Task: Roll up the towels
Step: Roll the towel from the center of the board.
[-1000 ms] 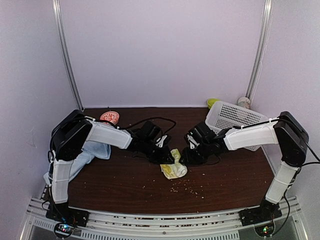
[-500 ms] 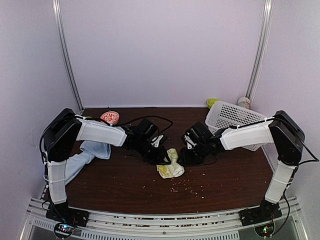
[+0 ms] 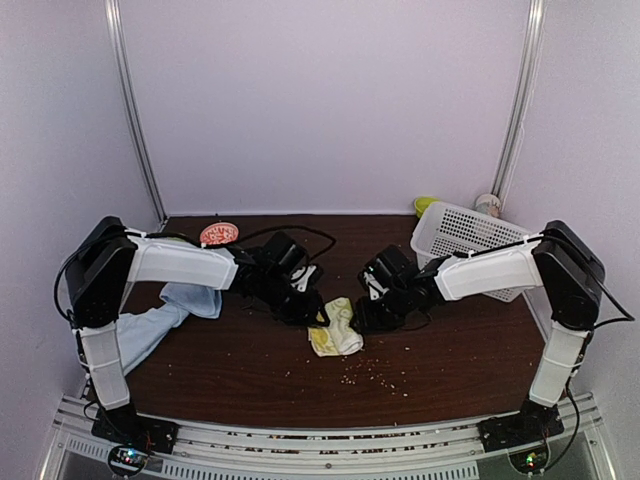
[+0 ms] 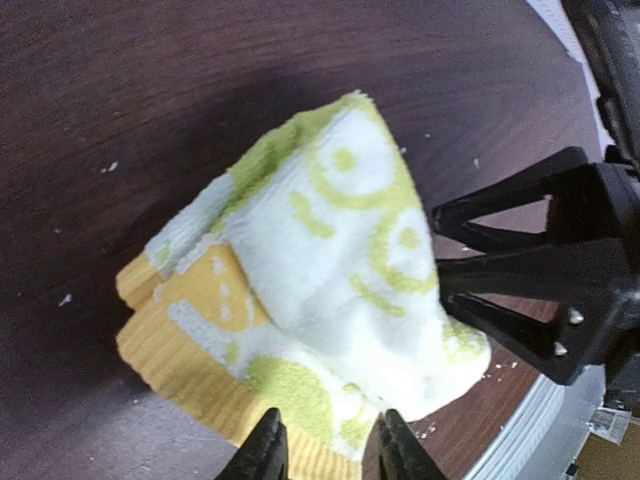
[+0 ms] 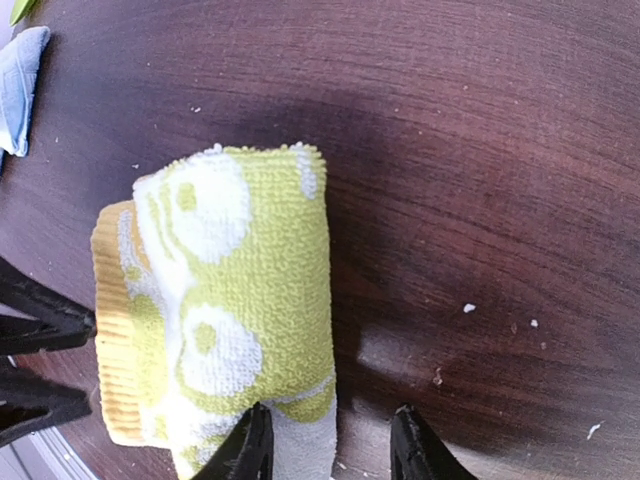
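Note:
The lime-green and cream towel [image 3: 335,335] lies bunched in a short, thick fold at the table's middle, its yellow edge outward. My left gripper [image 3: 315,313] is at its left side, jaws apart, with the towel's end [image 4: 330,290] between the fingertips [image 4: 265,450]. My right gripper [image 3: 362,318] is at its right side, open, with the towel's edge [image 5: 235,310] and some bare wood between the jaws. The pale blue towel [image 3: 165,312] lies crumpled at the table's left edge, partly under my left arm.
A white slotted basket [image 3: 470,235] stands at the back right, with a green thing [image 3: 425,204] and a white cup [image 3: 488,204] behind it. A pink round dish [image 3: 218,235] sits at the back left. Crumbs [image 3: 375,375] dot the wood in front of the towel.
Both grippers and the patterned towel have shifted a little left. The left arm has swung further out to the left.

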You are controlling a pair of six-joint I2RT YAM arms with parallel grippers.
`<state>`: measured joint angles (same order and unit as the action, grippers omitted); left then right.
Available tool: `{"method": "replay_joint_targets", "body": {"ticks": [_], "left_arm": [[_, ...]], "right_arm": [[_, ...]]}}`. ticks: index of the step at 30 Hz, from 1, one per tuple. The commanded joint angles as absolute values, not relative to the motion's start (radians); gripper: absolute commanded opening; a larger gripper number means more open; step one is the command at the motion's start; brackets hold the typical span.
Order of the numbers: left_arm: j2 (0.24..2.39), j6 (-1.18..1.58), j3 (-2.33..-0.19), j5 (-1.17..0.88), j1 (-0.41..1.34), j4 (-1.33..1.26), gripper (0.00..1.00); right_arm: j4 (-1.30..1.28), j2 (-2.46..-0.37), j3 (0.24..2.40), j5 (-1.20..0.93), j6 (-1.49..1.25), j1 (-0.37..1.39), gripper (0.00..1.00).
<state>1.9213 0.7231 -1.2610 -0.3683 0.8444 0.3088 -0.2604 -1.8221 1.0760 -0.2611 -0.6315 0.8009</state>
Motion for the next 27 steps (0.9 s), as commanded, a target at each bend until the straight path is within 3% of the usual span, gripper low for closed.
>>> {"method": "replay_joint_targets", "body": {"ticks": [1, 5, 12, 27], "left_arm": [[1.916, 0.700, -1.229, -0.284, 0.836, 0.344, 0.29], [1.937, 0.698, -1.227, -0.264, 0.836, 0.348, 0.22], [1.965, 0.689, -1.233, -0.263, 0.836, 0.340, 0.00], [1.974, 0.701, -1.205, -0.307, 0.844, 0.280, 0.00]], "right_arm": [[-0.276, -1.837, 1.102, -0.237, -0.623, 0.810, 0.41], [-0.281, -1.838, 1.106, -0.232, -0.621, 0.813, 0.41], [-0.286, -1.836, 1.118, -0.237, -0.624, 0.824, 0.41], [-0.307, -1.877, 1.227, -0.249, -0.633, 0.878, 0.42]]}}
